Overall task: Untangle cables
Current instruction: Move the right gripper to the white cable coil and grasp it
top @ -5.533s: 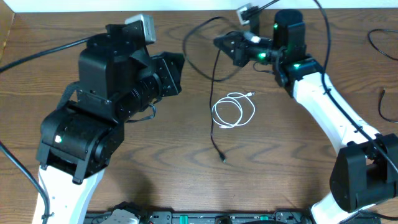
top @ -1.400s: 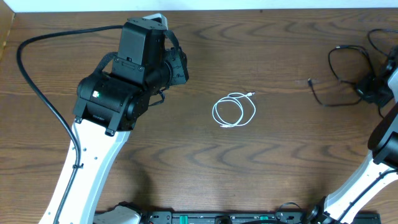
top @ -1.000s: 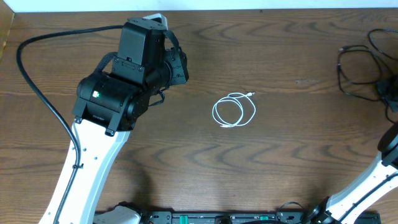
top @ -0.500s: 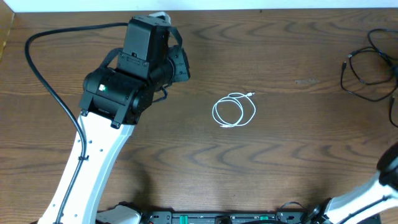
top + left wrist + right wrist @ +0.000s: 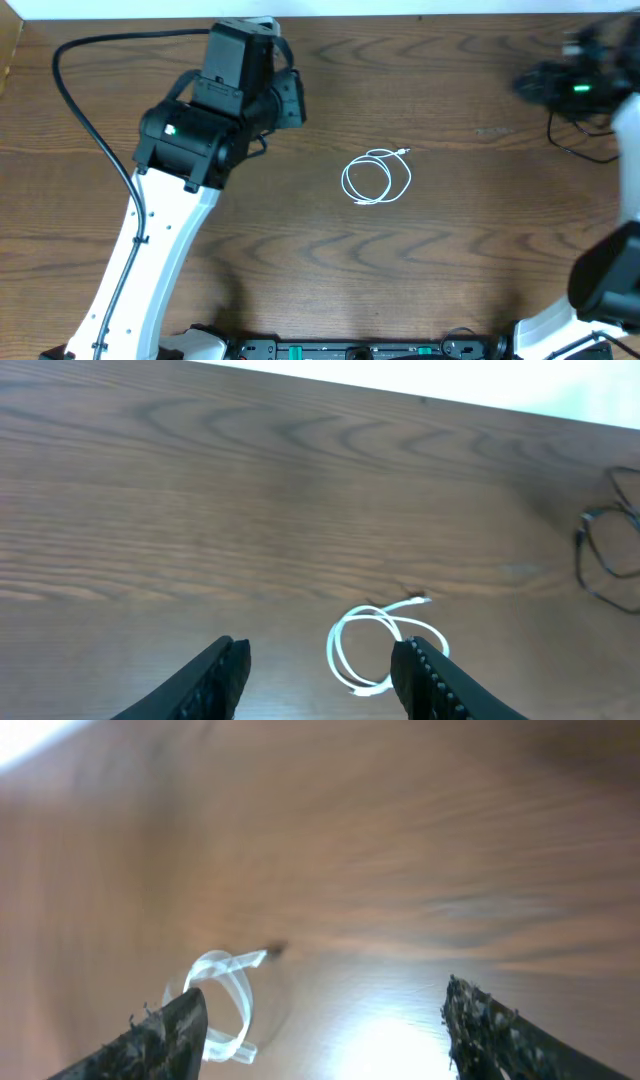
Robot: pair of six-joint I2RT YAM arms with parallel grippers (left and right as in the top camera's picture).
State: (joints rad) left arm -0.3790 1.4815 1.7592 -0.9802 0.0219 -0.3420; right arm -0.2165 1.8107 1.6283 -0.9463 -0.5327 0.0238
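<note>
change since earlier: the right arm has swung back in over the far right of the desk (image 5: 300, 260). The black cable (image 5: 552, 135), earlier hanging from it over the white one, now lies with other black cables at the right edge. The white cable (image 5: 375, 180) has not shifted.
white cable: mid-desk, a small coil of overlapping loops, plug end pointing up-right.
left gripper (image 5: 325, 672): spread, empty, above the desk. In the left wrist view the coil sits just ahead of it, in line with the gap and nearer the right finger.
right gripper (image 5: 325, 1035): spread wide, empty. The right wrist view is blurred, with the coil by its left finger.
risk 1: a pinch where loops cross may take two strands and tighten the coil.
risk 2: the fast right arm could sweep the black cable off the edge or back toward the white.
</note>
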